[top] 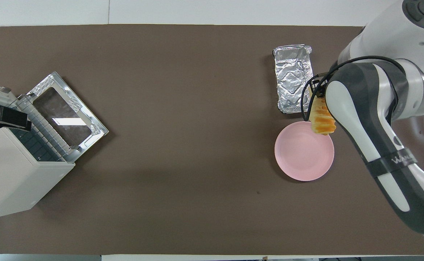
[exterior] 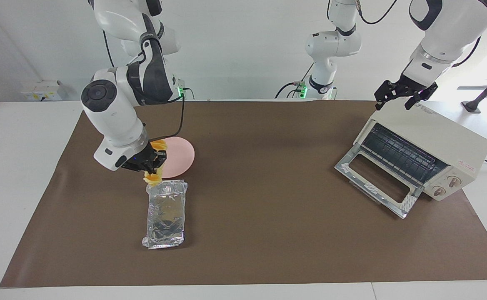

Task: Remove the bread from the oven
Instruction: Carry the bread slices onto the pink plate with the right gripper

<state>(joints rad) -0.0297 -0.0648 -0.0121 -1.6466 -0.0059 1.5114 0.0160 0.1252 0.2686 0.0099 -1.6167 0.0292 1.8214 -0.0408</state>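
Observation:
My right gripper (exterior: 149, 164) is shut on the bread (exterior: 155, 179), a golden-orange ridged loaf that hangs in the air. In the overhead view the bread (top: 321, 117) is over the edge of the pink plate (top: 302, 152) nearest the foil tray (top: 293, 81). The cream-white oven (exterior: 435, 137) stands at the left arm's end of the table, its glass door (exterior: 376, 183) folded down open, its wire rack bare. My left gripper (exterior: 403, 98) is open over the oven's top edge nearer the robots.
The crinkled silver foil tray (exterior: 166, 212) lies empty on the brown mat, just farther from the robots than the pink plate (exterior: 181, 160). The oven (top: 8, 174) and its open door (top: 65, 116) fill the left arm's end.

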